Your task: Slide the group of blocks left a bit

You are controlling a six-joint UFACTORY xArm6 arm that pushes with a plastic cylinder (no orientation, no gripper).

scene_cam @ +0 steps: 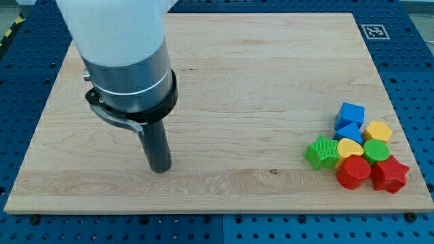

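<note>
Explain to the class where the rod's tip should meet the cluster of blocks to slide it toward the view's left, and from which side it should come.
No grip is possible; my tip only pushes. It stands far off at the view's left, so it probably should circle to the cluster's right flank, against the red star and yellow block, near mid-height between them. The blocks sit packed together, so a centred push likely moves them as one.
</note>
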